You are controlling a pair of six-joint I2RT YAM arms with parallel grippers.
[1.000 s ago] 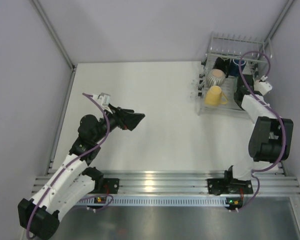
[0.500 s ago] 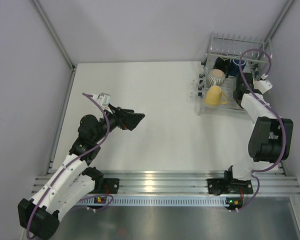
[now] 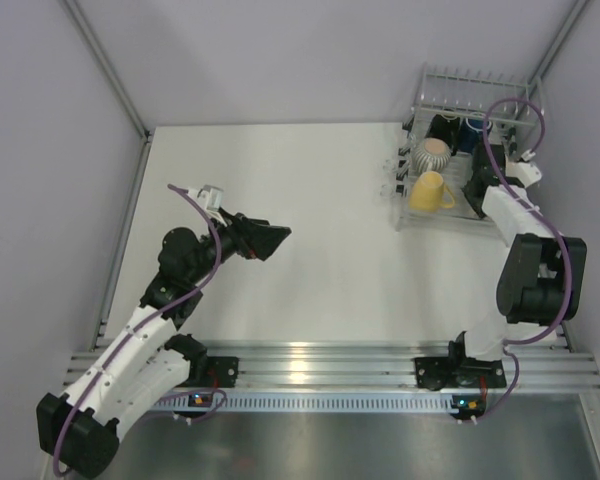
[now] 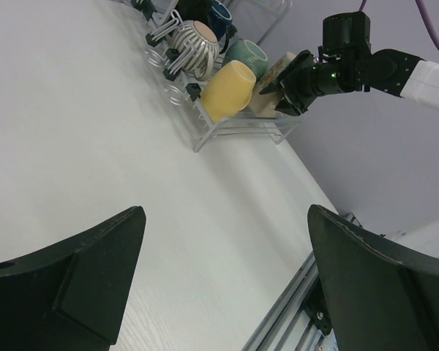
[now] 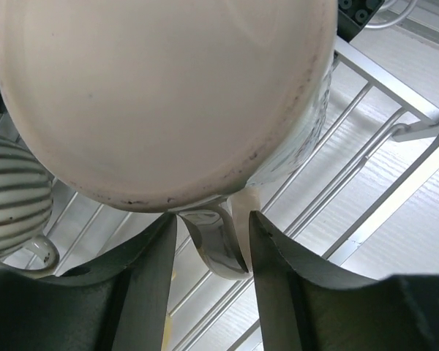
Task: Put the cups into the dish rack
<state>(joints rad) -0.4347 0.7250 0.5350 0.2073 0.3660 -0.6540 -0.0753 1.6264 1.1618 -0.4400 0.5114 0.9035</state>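
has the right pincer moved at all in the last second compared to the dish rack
Yes, slightly. In the top view the right pincer has crept toward the left over the dish rack, nearer the yellow cup. The rack and its cups have not shifted.

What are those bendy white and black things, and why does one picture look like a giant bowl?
Those are two robot arms bolted to the near edge of a table. One picture looks down from above. The other two come from little cameras on the arms' wrists.

The left end effector hangs open over the table, holding nothing; its two dark fingers frame the left wrist picture.

The right end effector reaches into the dish rack at the far right corner. The "giant bowl" is the bottom of a cream cup, seen very close. The fingers sit on either side of its handle.

Already in the rack are a yellow cup, a grey ribbed cup, a teal-green cup and two dark ones behind.
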